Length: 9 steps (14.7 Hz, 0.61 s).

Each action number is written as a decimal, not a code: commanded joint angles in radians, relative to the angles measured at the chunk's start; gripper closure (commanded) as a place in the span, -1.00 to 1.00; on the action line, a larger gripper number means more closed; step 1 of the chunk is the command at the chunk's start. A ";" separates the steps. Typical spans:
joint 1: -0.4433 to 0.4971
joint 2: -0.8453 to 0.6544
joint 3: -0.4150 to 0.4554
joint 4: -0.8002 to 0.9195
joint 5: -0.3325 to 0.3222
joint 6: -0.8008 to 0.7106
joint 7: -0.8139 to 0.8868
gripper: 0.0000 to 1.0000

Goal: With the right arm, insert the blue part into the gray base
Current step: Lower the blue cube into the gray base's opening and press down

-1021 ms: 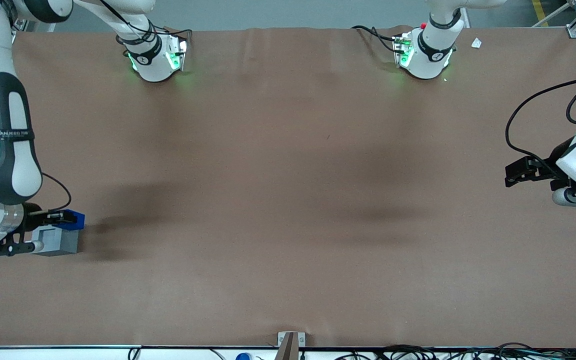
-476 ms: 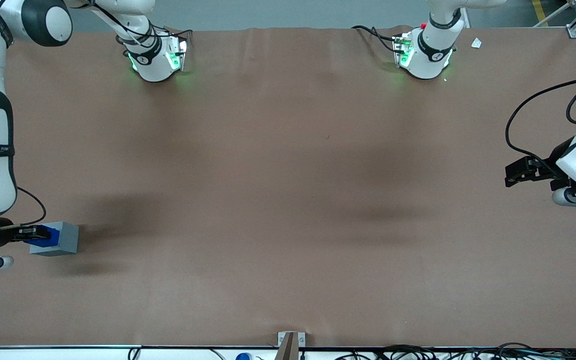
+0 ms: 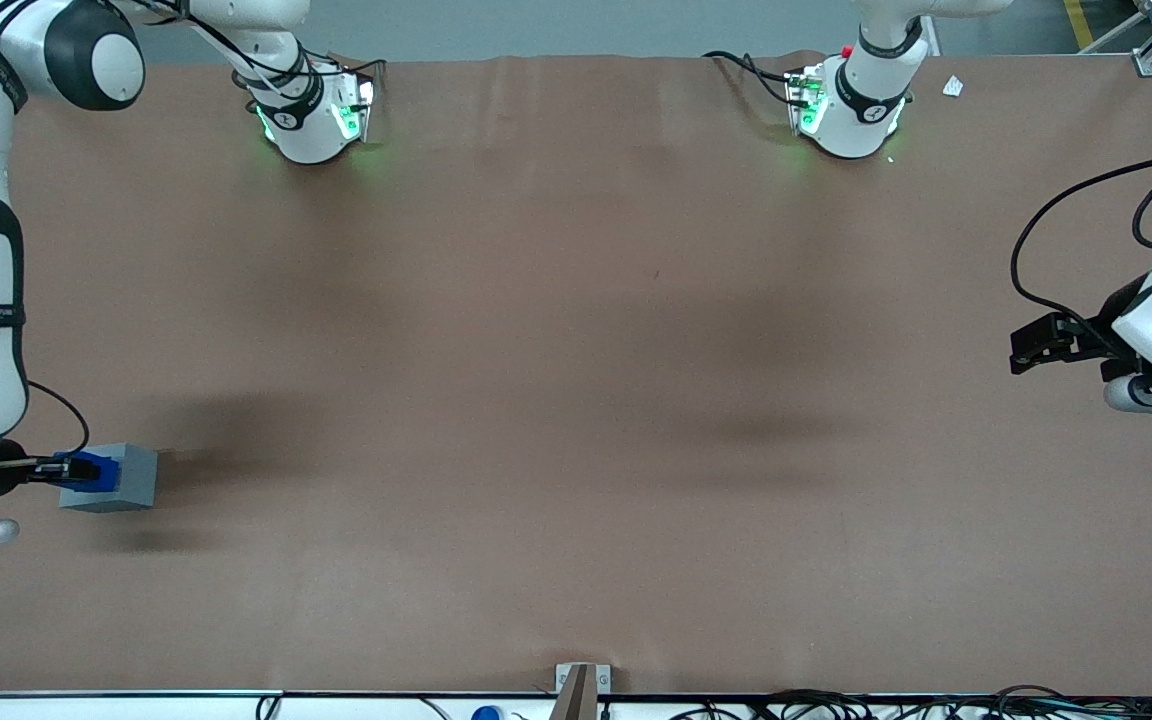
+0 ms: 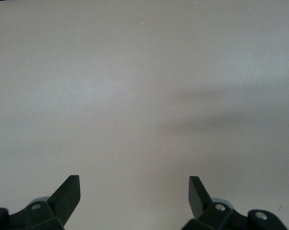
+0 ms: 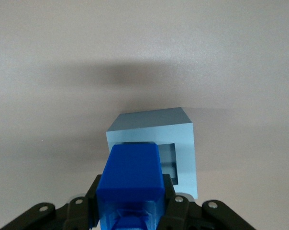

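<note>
Gripper (image 3: 71, 470) fingers pinch the blue part (image 3: 96, 472) right over the gray base (image 3: 126, 478) (near the working arm's end of the table). A second ago it sat farther along; now it is near the hole, still off to one side.

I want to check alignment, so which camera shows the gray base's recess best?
The right wrist view: the recess shows beside the blue part held in the gripper. The front view shows only a small base; the left wrist view, none.

Brown table (image 3: 576, 400) under soft light, gray floor (image 3: 556, 25) above.
</note>
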 commanded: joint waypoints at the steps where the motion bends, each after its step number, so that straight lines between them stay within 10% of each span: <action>1: -0.013 0.017 0.012 0.036 -0.004 -0.017 0.015 1.00; 9: -0.023 0.037 0.011 0.048 -0.012 -0.019 0.009 1.00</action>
